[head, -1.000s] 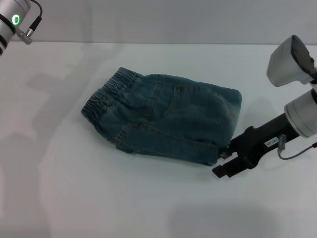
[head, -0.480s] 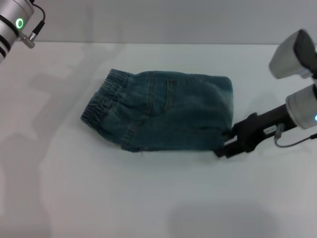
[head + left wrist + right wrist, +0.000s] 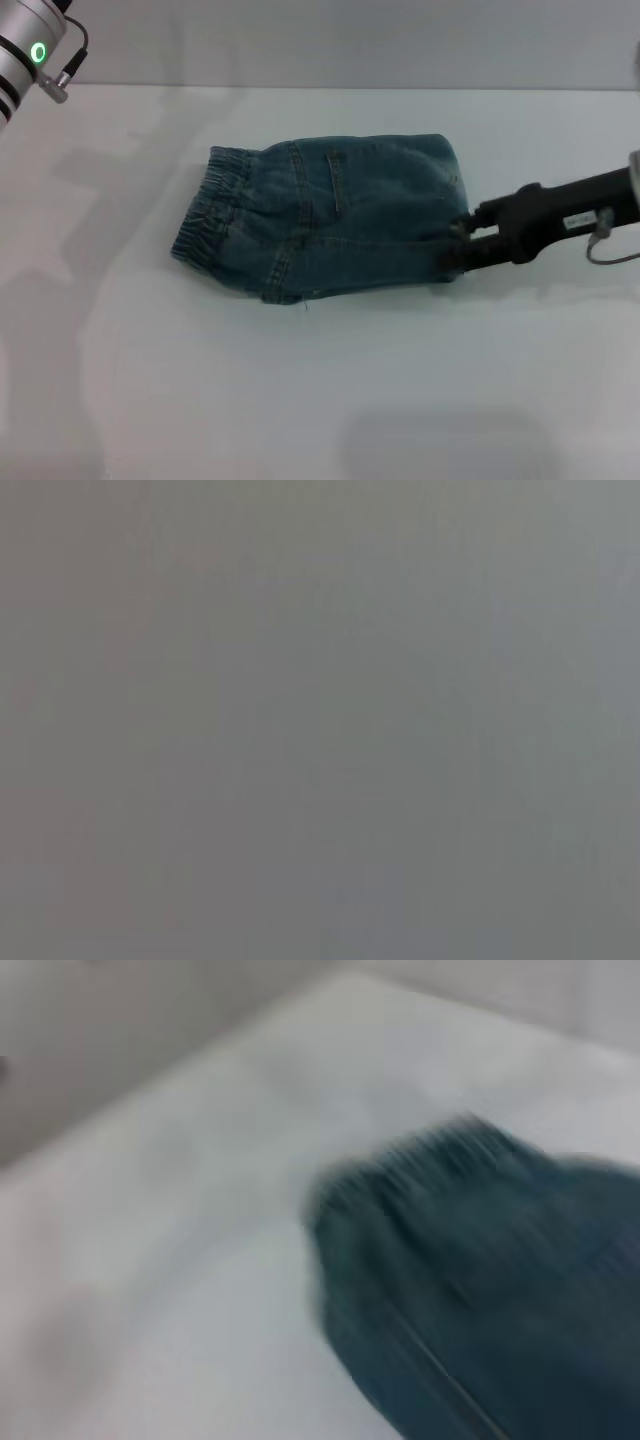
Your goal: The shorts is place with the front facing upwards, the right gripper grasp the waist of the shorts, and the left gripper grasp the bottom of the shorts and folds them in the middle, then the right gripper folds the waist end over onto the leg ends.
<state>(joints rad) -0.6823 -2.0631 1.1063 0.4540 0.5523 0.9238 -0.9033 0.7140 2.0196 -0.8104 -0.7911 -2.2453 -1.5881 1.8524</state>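
The table (image 3: pixel 300 400) is showing as a bare white surface nearest the robot. Beyond that bare stretch, the shorts (image 3: pixel 330 215) are lying folded into a compact denim bundle around the middle of the table. The waist end (image 3: pixel 205 210), with its ruffled elastic band, is facing the robot's left, and the folded edge is facing the robot's right.

The right gripper (image 3: pixel 462 240) is reaching in low from the robot's right side, with its black body slanting down toward the table. Its tips are touching the folded right edge of the shorts, near that edge's closer corner, and they are part open against the denim there.

In the right wrist view, the shorts (image 3: pixel 500 1290) are appearing as a blurred blue mass on the white table (image 3: pixel 180 1260).

Farthest away, at the far left corner, the left arm is sitting raised and well apart from the shorts; only its wrist with the green light is in view.
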